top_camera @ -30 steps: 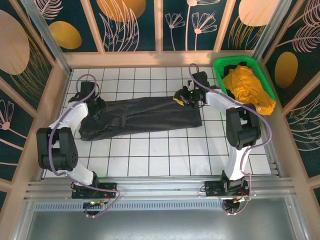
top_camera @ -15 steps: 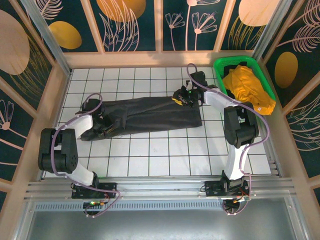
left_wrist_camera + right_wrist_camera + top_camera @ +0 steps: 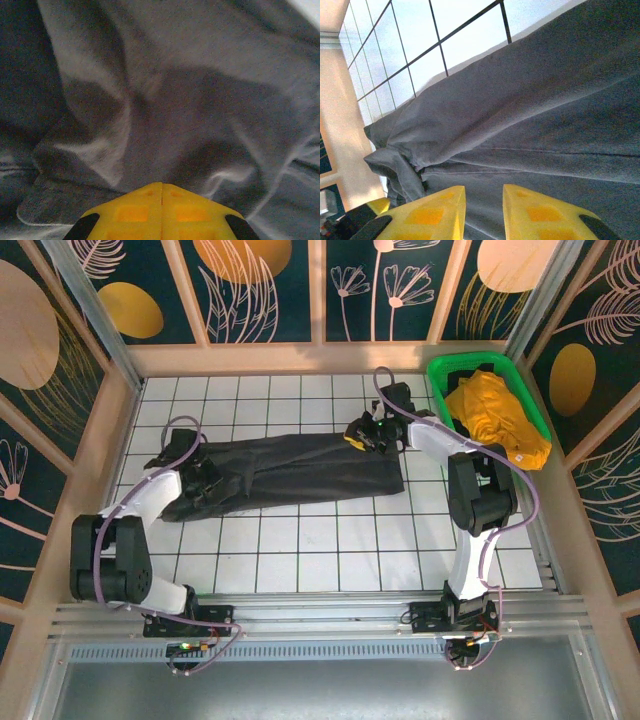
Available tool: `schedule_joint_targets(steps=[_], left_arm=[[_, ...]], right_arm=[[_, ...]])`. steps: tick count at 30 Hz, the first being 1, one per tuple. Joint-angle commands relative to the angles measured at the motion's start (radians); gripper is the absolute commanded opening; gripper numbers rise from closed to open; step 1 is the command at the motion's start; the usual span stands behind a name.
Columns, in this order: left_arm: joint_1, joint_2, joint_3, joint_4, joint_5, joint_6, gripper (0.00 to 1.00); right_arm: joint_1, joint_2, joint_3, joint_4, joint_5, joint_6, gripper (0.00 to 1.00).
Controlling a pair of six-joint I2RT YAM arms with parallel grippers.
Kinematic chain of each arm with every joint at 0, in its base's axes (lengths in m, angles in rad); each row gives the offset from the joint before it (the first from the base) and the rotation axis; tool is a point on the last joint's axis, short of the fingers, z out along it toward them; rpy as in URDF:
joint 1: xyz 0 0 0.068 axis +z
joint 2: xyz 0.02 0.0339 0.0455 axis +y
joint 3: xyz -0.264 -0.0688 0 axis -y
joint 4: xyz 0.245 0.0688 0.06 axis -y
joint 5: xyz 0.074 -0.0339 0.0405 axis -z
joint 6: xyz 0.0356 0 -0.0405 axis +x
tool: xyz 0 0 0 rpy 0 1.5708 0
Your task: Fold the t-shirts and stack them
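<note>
The dark t-shirt [image 3: 290, 468] lies as a long band across the tiled bench [image 3: 330, 550], bunched at its left end. The orange t-shirt [image 3: 495, 415] sits heaped in the green basket [image 3: 440, 370] at the far right corner. The left end effector [image 3: 208, 482] is closed tight, its tips above the bunched cloth with no fold visibly between them. The right end effector [image 3: 358, 435], at the band's far right corner, has its jaws slightly apart over cloth; the wrist view is too close to tell whether they pinch it. If either grip catches only a top layer or nothing, a lift would probably drag one end, opening the fold or crumpling the bunched end further.
</note>
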Motion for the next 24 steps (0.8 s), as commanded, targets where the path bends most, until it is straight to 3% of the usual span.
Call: schedule_joint_targets(steps=[1,6,11,16,24], left_arm=[[-0.011,0.010,0.016,0.019,0.041,-0.008,0.06],[-0.050,0.036,-0.027,0.091,0.119,-0.029,0.05],[-0.083,0.100,-0.063,0.124,0.122,-0.039,0.03],[-0.083,0.154,-0.065,0.095,0.066,-0.016,0.03],[-0.047,0.048,0.082,-0.031,-0.131,-0.048,0.20]], right_arm=[[0.011,0.008,-0.003,0.011,-0.002,-0.010,0.27],[0.013,0.009,-0.001,0.015,0.000,-0.008,0.27],[0.014,0.013,-0.002,0.020,0.001,-0.005,0.27],[0.009,0.018,0.013,0.009,0.012,-0.020,0.27],[-0.022,0.031,0.055,-0.005,0.029,-0.042,0.27]])
